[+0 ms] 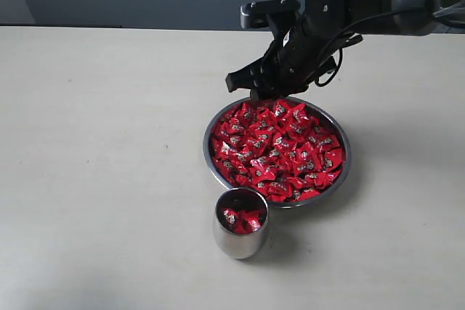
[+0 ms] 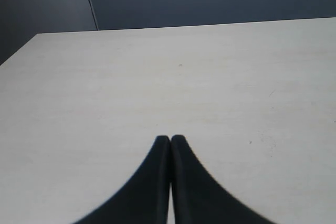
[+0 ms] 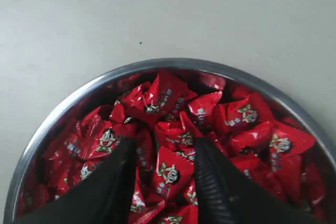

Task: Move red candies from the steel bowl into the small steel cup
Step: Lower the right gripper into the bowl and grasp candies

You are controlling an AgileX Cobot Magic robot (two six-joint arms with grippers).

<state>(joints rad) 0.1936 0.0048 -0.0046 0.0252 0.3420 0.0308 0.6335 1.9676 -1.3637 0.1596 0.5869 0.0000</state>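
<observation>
Picking step; my right end effector (image 3: 166, 148) hangs spread above the red candies (image 1: 280, 152); next, lower and pinch one.

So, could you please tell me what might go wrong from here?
1. The right gripper hangs open over heaped red candies; closing may catch several, or a shiny wrapper may slip free.
2. It sits near the rim of the steel bowl, so a descent could clip it.
3. The small steel cup has a narrow mouth and already holds candies; a release could miss.
</observation>
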